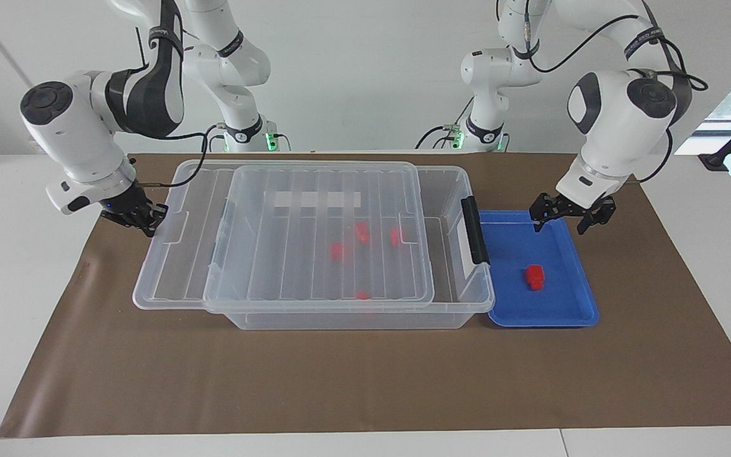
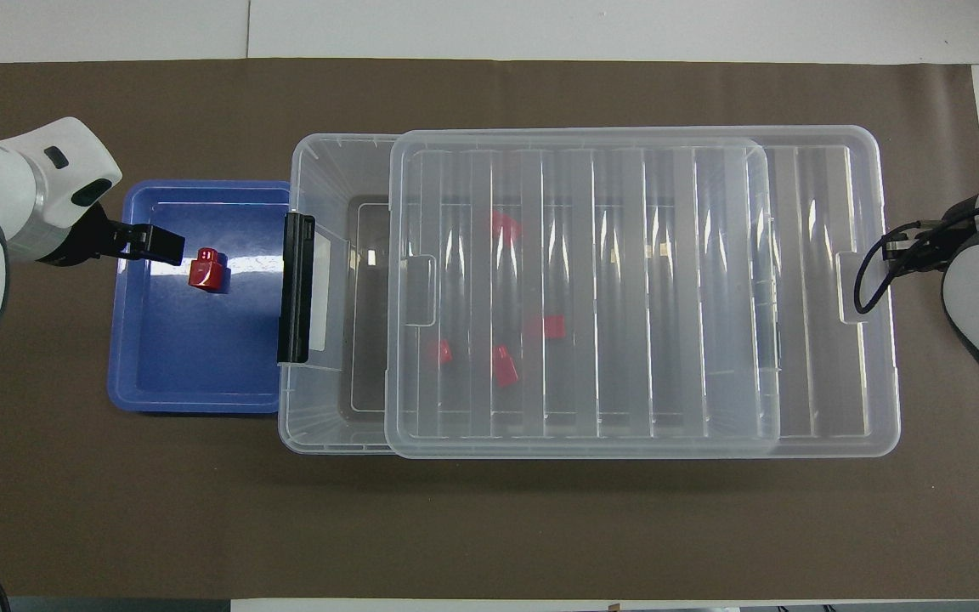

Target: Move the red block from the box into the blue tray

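One red block lies in the blue tray, which stands beside the box at the left arm's end; both also show in the overhead view, the block in the tray. My left gripper is open and empty, in the air over the tray, apart from the block; it also shows from overhead. Several more red blocks lie inside the box under its ribbed lid. The lid sits shifted toward the right arm's end. My right gripper is at that end of the lid.
The box's black latch faces the tray, and a strip of the box next to it is uncovered. Box and tray stand on a brown mat over a white table. The right arm overhangs the mat's edge.
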Tool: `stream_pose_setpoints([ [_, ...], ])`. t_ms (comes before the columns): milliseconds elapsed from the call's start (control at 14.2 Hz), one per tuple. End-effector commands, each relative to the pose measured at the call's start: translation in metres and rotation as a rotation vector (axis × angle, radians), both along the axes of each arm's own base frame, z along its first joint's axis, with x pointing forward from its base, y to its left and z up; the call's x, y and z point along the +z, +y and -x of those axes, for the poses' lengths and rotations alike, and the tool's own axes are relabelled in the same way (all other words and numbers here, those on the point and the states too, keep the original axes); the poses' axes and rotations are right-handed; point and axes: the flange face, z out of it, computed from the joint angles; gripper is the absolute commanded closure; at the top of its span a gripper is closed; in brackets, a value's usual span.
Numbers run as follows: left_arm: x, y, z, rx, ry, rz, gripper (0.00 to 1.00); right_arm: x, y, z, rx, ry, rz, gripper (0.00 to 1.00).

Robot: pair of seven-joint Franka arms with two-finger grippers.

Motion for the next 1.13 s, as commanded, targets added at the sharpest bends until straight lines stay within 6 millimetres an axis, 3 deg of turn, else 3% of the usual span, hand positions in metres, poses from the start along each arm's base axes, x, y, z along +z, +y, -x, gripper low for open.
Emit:
stream_pose_setpoints([
  [0, 0.042, -0.011, 0.001, 0.025, 0.014, -0.012, 0.00, 0.001, 0.017, 0.003, -0.024, -0.008, 0.007, 1.00],
  [282, 0.077, -0.011, 0.003, 0.042, 0.018, -0.003, 0.00, 0.001, 0.050, 0.002, -0.059, -0.010, 0.007, 1.00],
  [563, 0.109, 0.004, 0.016, 0.085, 0.016, 0.029, 0.00, 0.001, 0.071, 0.002, -0.090, -0.011, 0.008, 1.00],
  [775, 0.097, 0.005, 0.032, 0.140, 0.038, 0.019, 0.00, 0.001, 0.072, 0.002, -0.099, -0.012, 0.008, 1.00],
  [1056, 0.098, 0.008, 0.031, 0.134, 0.032, 0.020, 0.00, 0.002, 0.084, 0.002, -0.107, -0.014, 0.008, 1.00],
])
